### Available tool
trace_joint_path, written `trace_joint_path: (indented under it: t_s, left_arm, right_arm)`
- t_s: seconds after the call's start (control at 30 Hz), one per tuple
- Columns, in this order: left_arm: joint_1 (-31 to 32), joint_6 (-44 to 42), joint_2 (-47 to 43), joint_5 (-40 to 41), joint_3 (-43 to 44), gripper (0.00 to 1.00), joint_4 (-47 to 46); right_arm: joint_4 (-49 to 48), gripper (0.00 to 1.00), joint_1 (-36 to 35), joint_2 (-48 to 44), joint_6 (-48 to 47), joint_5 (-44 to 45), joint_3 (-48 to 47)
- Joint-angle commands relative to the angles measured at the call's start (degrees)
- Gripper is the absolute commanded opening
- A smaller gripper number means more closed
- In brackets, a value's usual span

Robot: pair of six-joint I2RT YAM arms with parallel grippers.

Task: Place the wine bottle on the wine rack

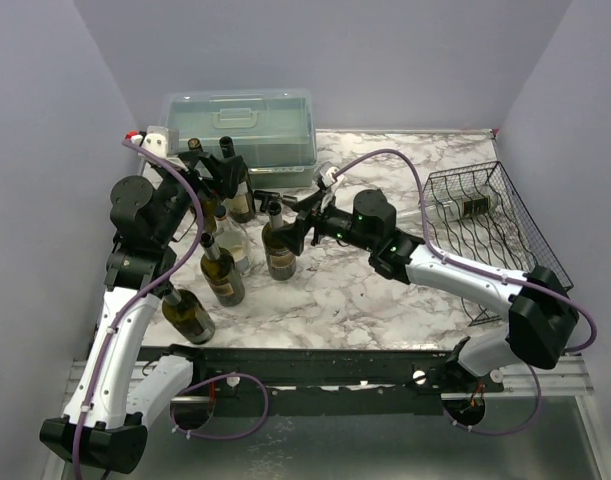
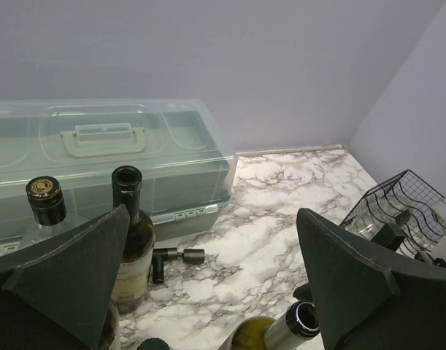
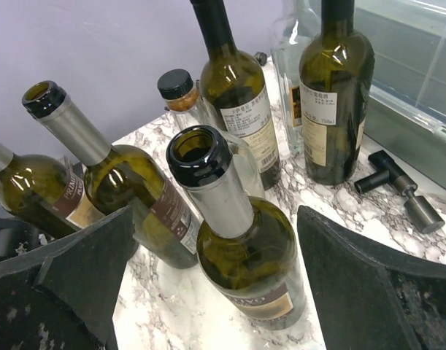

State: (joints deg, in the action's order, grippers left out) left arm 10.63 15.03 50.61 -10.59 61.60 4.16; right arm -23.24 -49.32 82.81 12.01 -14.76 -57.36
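The dark green glass wine bottle with a grey foil neck and black lip stood upright on the white-and-grey marbled worktop, near its middle and well apart from the rack. Its base was in sight in the right wrist view, and only a scrap of its label showed. From above, the right arm's wrist crowded the neck, so I could not tell how far down the fingers reached.

The right fingers were spread wide, one on each side of that bottle, with a gap showing on both sides; neither touched the glass.

The black thin-wire wine rack sat at the worktop's right end, with a clear glass bottle lying in it. In the left wrist view a finger hid part of the rack.

The left fingers were also wide apart, gripping nothing, above a cluster of dark bottles at the left. Behind them stood a translucent grey-green plastic box with a handle, and a small black T-shaped piece lay beside it.
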Motion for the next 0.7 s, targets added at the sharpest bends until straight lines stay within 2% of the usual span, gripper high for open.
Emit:
trace_joint_path:
  t_s: [0.0,0.17,0.4,0.67]
  left_arm:
    - [0.6,0.11,-0.34,0.85,-1.12,0.99,-1.72]
    - [1.64,-0.07,0.19,0.7,-1.4,0.99,-2.01]
    - [2.28,0.02,0.38,1.83,-1.78,0.99,-2.28]
    - [2.72,-0.17,0.33,2.67,-2.16,0.99,-2.4]
  right_arm:
    - [-7.08,0.96,-1.28,1.15,-0.44,1.62,0.3]
    - [-9.76,0.91,-1.66,2.45,-2.38,4.22,0.4]
    - [-8.22,0.75,-1.74,7.45,-4.15,1.89,-3.31]
    - [-11.89,0.59,-2.18,10.55,-2.11,-0.59,-3.88]
